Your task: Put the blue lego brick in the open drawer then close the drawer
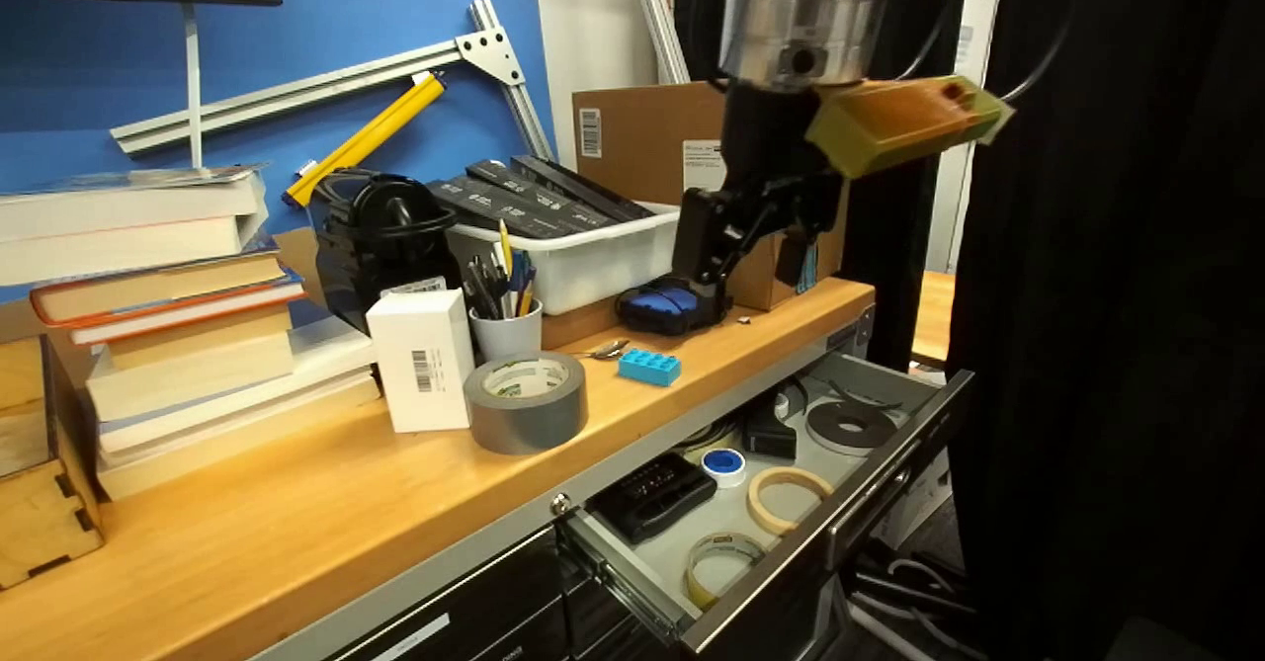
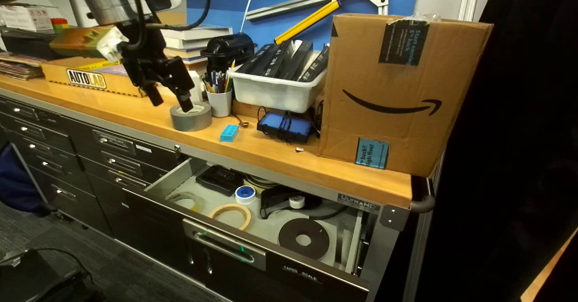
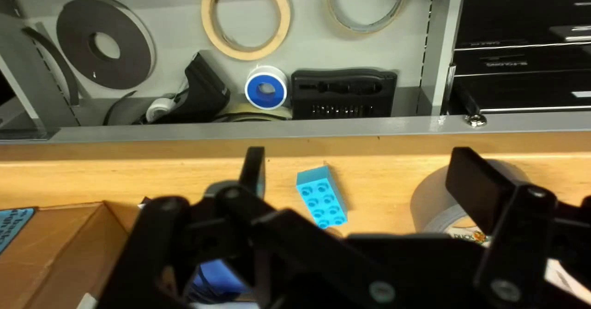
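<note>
The blue lego brick (image 1: 649,369) lies studs up on the wooden worktop, behind the open drawer. It also shows in an exterior view (image 2: 229,133) and in the wrist view (image 3: 322,198). The drawer (image 2: 158,211) is pulled out below the worktop edge, and its pale grey inside shows in the wrist view (image 3: 175,22). My gripper (image 3: 360,166) is open and empty, pointing down above the worktop. In the wrist view the brick appears between the fingers, nearer the left one. The gripper also shows in both exterior views (image 1: 756,284) (image 2: 170,103), apart from the brick.
A grey tape roll (image 2: 191,118) stands close to the brick. Behind are a pen cup (image 2: 220,103), a white bin (image 2: 275,92), a dark-blue object with cables (image 2: 285,125) and a large cardboard box (image 2: 397,94). The drawer holds tape rolls and a black case (image 3: 344,92).
</note>
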`<state>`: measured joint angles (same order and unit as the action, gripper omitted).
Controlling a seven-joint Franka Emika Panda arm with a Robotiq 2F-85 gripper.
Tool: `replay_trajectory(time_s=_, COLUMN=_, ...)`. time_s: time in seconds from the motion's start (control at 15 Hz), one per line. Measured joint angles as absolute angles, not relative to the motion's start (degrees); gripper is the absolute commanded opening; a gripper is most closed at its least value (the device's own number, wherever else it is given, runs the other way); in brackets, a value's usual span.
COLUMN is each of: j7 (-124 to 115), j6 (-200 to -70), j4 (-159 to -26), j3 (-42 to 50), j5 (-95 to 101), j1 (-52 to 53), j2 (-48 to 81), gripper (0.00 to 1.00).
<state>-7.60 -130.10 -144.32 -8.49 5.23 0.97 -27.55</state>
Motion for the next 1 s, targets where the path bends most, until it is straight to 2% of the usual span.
replay_trajectory(time_s=0.4, j7=-9.53, j6=-133.07, j4=-133.22, j3=-8.95, j5=8.06, j1=0.81, j2=-9.55, gripper=1.0)
replay_trajectory(time_s=0.93, j7=-9.59, j6=-134.49, j4=-124.75, j3=-6.87, j5=8.64, j1=1.0, j2=3.27, gripper=0.99)
replay_trajectory(time_s=1.0, j7=-9.59, j6=-134.95, j4=-124.28, j3=-6.42, j5=8.66, j1=1.01, j2=4.17, gripper=0.74)
